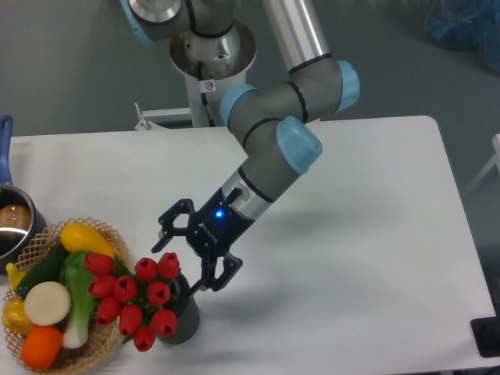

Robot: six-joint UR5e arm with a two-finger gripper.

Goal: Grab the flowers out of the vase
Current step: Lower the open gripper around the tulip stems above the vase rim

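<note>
This is a robotics lab or test cell rather than a home or kitchen. An industrial-style arm [273, 148] with grey links and light blue joint caps rises from a round pedestal base [211, 58] at the upper middle of the frame, standing on a plain grey floor [70, 62]. The white surface [367, 234] filling the lower frame is bare and clinical. The household items look like staged props: a wicker basket [98, 344] of plastic-looking vegetables [55, 293] at the lower left, and a metal pot [14, 226] with a blue handle at the left edge. Crumpled blue sheeting [465, 23] lies in the upper right corner.
</note>
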